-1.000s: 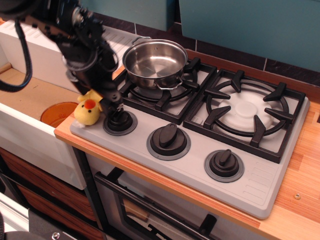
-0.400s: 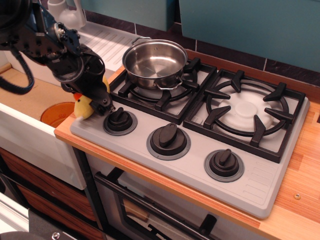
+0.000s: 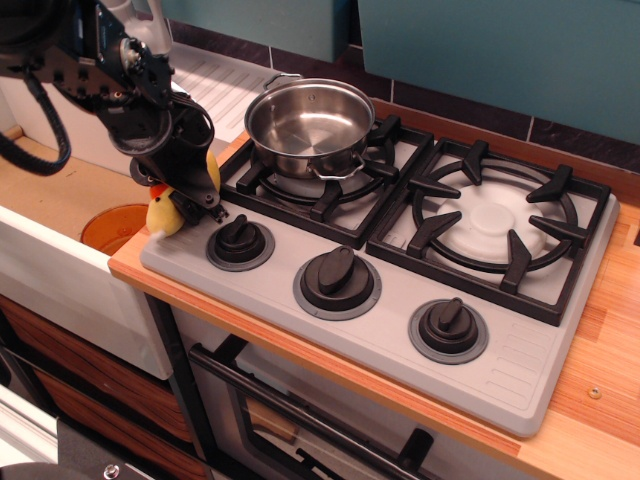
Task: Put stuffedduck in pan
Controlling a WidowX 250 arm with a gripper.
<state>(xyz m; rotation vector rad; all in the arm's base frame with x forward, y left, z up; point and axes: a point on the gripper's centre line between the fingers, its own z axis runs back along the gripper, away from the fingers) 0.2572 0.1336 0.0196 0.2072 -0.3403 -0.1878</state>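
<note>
**Currently: gripper closed on duck at stove's front-left corner**

Note that the black robot gripper (image 3: 188, 195) has its fingers closed around the small yellow plush stuffedduck (image 3: 166, 212), which sits at the front-left corner of the grey stove top (image 3: 400, 335). You can see one round stainless-steel pan (image 3: 309, 124), empty, on the left burner grate (image 3: 330, 180). Count two black grates, three black control knobs (image 3: 338, 277), and one orange round disc (image 3: 112, 225) in the sink beside the duck. You will find no readable writing.
</note>
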